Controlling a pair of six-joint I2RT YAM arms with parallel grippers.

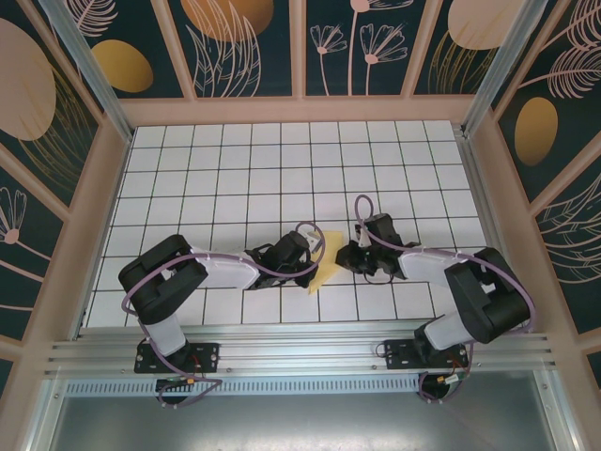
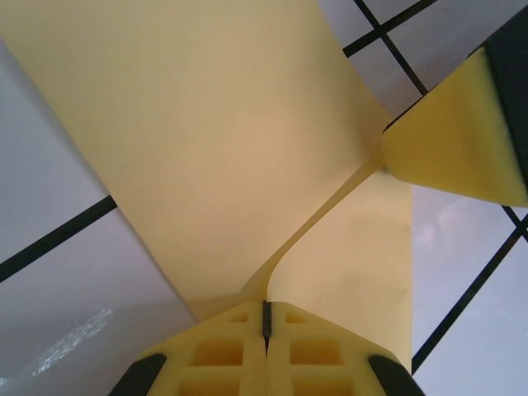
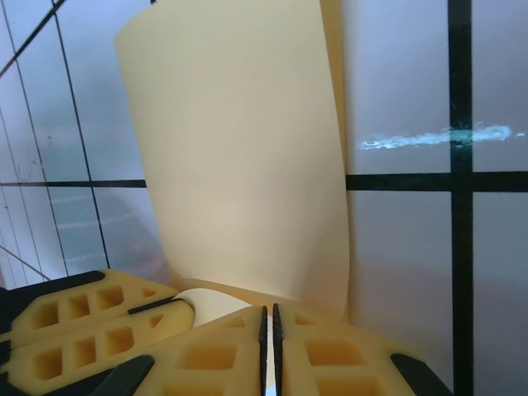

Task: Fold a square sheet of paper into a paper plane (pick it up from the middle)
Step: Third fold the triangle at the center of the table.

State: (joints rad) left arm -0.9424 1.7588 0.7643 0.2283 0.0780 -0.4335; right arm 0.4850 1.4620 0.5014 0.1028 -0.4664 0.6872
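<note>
The pale-yellow sheet of paper (image 1: 327, 266) stands folded between my two grippers near the table's front middle. My left gripper (image 1: 306, 265) is shut on it. In the left wrist view the pads (image 2: 266, 318) pinch the sheet's (image 2: 214, 140) lower end, and a curved crease runs up to a finger (image 2: 462, 132) of the right gripper. My right gripper (image 1: 346, 256) meets the sheet from the other side. Its jaws (image 3: 268, 330) stand almost together on the paper's (image 3: 239, 165) near edge, with the left gripper's fingers (image 3: 82, 322) close by at lower left.
The white gridded tabletop (image 1: 282, 169) stretches behind the grippers. Patterned side walls (image 1: 99, 207) and a patterned back wall enclose it. A metal rail (image 1: 300, 352) carrying the arm bases runs along the near edge.
</note>
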